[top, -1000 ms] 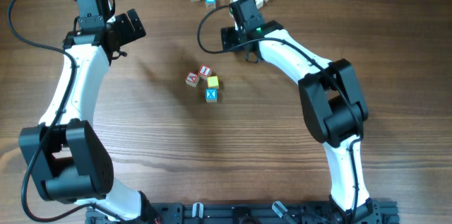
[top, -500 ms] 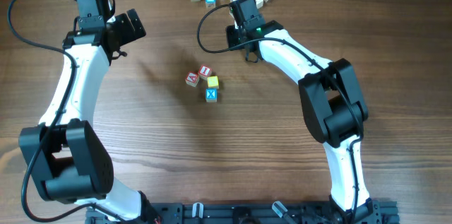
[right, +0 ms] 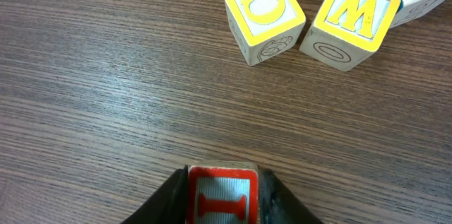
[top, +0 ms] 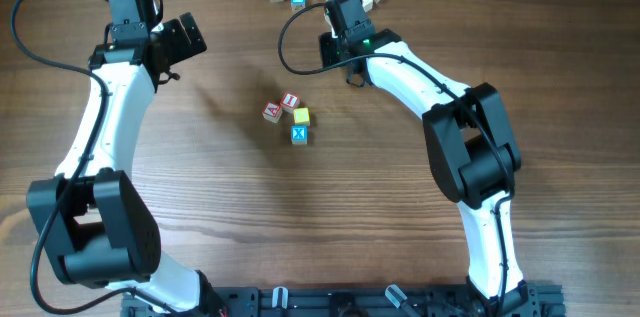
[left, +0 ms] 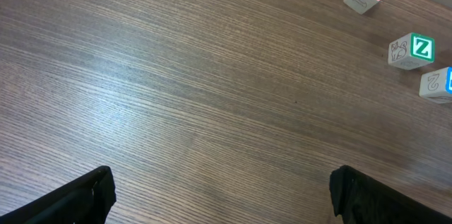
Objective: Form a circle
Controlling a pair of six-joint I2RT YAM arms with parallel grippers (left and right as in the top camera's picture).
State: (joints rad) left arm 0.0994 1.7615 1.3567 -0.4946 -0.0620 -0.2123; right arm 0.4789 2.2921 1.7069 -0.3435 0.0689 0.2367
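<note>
- Since a second ago, our right tool (right: pixel 224 197) has pinched down on the "I" cube (right: pixel 221 185); little else has shifted.
- Our left tool (top: pixel 183 39) hangs wide open, empty.
- The circle (top: pixel 289 117), only four cubes so far, sits mid-counter (top: pixel 200 207), well apart from the grip.
- We should lift straight up, clear of the "C" cube (right: pixel 265 15) and "M" cube (right: pixel 357 19), then set down just beside the ring's open side without nudging its neighbours.

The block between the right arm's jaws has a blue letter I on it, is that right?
Not blue: the I is red. The right wrist view shows the I block between the right gripper's jaws, its letter red inside a red frame.
</note>
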